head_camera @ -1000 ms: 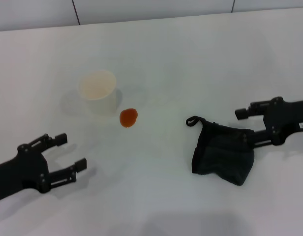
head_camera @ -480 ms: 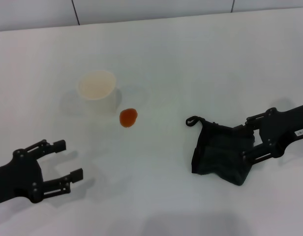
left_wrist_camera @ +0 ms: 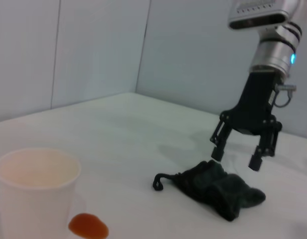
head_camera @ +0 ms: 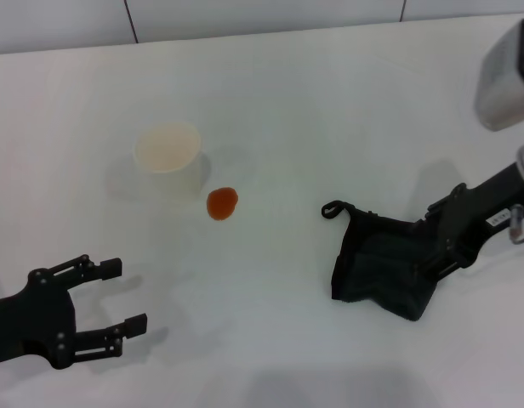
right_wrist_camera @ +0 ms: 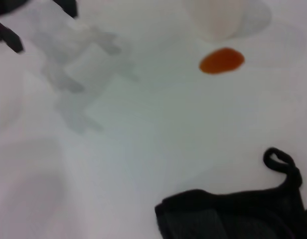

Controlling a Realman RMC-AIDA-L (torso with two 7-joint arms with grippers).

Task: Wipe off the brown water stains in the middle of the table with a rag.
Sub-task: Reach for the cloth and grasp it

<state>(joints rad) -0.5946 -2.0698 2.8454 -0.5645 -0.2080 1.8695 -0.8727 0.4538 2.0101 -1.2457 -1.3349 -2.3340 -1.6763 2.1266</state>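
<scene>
The brown water stain [head_camera: 221, 203] is a small orange blot on the white table [head_camera: 279, 110], just in front and to the right of a paper cup; it also shows in the left wrist view [left_wrist_camera: 88, 226] and the right wrist view [right_wrist_camera: 222, 60]. The dark rag [head_camera: 383, 268] lies crumpled to the right, its black loop [head_camera: 332, 208] pointing toward the stain. My right gripper [head_camera: 427, 238] hangs open over the rag's right edge, its fingertips [left_wrist_camera: 254, 163] just above the cloth [left_wrist_camera: 218, 186]. My left gripper [head_camera: 124, 296] rests open and empty at the near left.
A white paper cup [head_camera: 169, 158] stands upright behind and to the left of the stain, almost touching it. The table's back edge meets a tiled wall [head_camera: 262, 17].
The right arm has lowered its gripper a little over the rag's right edge and turned it more steeply downward. The left gripper has drawn back toward the near edge.
</scene>
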